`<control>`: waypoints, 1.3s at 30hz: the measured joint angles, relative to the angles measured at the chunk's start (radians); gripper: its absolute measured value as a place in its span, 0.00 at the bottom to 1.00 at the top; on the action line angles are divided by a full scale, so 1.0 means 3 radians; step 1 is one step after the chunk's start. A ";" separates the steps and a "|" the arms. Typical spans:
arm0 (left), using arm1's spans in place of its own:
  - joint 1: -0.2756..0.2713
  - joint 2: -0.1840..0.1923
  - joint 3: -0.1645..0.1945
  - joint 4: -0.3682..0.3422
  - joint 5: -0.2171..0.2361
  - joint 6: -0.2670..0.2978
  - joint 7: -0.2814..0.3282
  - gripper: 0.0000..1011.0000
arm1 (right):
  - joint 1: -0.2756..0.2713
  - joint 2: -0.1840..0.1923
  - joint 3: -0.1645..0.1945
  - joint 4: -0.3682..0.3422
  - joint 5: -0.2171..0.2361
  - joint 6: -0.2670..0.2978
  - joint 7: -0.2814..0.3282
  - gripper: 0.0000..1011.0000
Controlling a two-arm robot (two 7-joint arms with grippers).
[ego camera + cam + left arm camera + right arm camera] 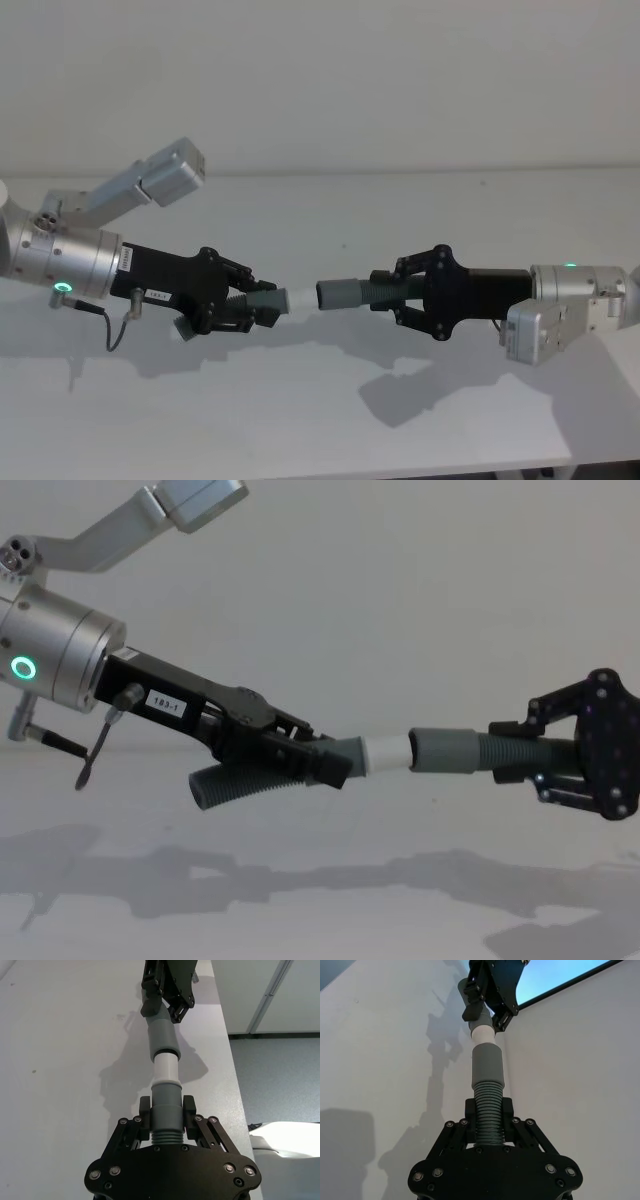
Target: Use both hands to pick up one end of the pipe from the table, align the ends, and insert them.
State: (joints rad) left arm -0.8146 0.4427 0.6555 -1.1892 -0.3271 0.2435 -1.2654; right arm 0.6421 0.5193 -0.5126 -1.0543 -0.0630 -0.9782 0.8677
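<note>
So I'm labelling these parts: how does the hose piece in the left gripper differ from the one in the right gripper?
The bent piece in the left gripper ends in a narrow white tip; the straight piece in the right gripper ends in a wider smooth grey cuff. The bent piece's tail hangs below its gripper; the straight piece runs in line with its own. Both are dark grey, ribbed and held above the table.

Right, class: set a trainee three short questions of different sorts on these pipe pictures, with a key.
1. True or false: both pipe pieces lie on the table.
2. Which gripper holds the piece with the white tip? A left, B right.
3. Fill in: the tip meets the mouth of the grey ____.

Key: 1 false, both are held above it. 2 A, the left gripper; the right gripper holds the straight piece. 3 cuff.
</note>
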 joint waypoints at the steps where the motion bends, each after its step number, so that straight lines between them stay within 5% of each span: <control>1: 0.0000 0.0000 0.0000 0.0000 0.0000 0.0000 0.0000 0.35 | 0.0000 0.0000 -0.0001 -0.0001 0.0002 0.0001 -0.0001 0.26; 39: 0.0000 0.0000 0.0000 0.0000 0.0000 0.0000 0.0000 0.35 | 0.0040 0.0012 -0.0129 -0.0051 0.0091 0.0028 -0.0012 0.26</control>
State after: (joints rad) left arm -0.8145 0.4426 0.6555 -1.1893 -0.3272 0.2435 -1.2655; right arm 0.6542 0.5228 -0.5513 -1.0695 -0.0357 -0.9698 0.8641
